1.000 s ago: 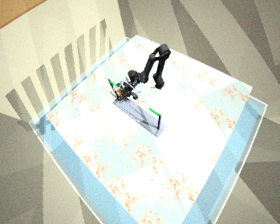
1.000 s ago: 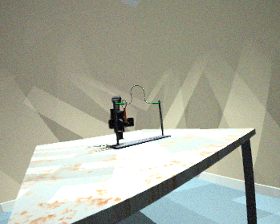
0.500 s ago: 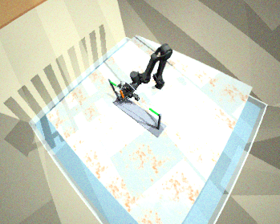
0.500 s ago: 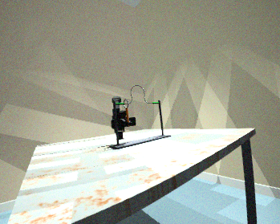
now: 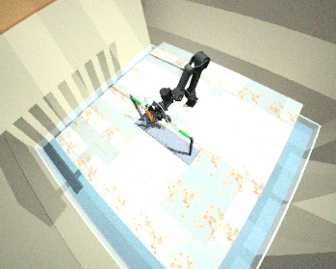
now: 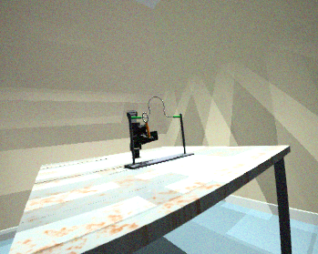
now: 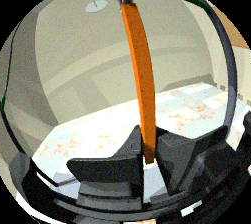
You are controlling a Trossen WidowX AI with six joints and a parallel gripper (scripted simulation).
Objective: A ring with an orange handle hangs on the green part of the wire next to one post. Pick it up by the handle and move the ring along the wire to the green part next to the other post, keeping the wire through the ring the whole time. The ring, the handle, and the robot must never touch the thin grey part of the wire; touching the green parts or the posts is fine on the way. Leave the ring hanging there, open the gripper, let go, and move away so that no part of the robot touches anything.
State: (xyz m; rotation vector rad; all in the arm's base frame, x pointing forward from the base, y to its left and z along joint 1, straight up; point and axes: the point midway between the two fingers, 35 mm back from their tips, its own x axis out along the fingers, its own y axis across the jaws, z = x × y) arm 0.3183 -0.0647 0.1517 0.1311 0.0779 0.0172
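The ring (image 6: 145,116) hangs upright in the exterior view, at the inner end of the left green part (image 6: 136,117) (image 5: 136,99). The wire seems to pass through it; whether it touches is too small to tell. The orange handle (image 5: 149,115) (image 6: 148,130) (image 7: 144,90) runs down from the ring, slightly tilted. My gripper (image 7: 141,127) is shut on the handle's lower end, beside the left post (image 6: 132,143). The thin grey wire (image 6: 156,96) arches up and comes down to the other green part (image 5: 185,134) (image 6: 176,116) at the right post (image 5: 192,147) (image 6: 183,135).
The posts stand on a long grey base (image 5: 168,142) (image 6: 167,160) on the pale, orange-speckled table (image 5: 195,194) (image 6: 103,201). The arm (image 5: 195,78) reaches in from the back in the top view. In the wrist view a dark post (image 7: 231,75) rises close on the right.
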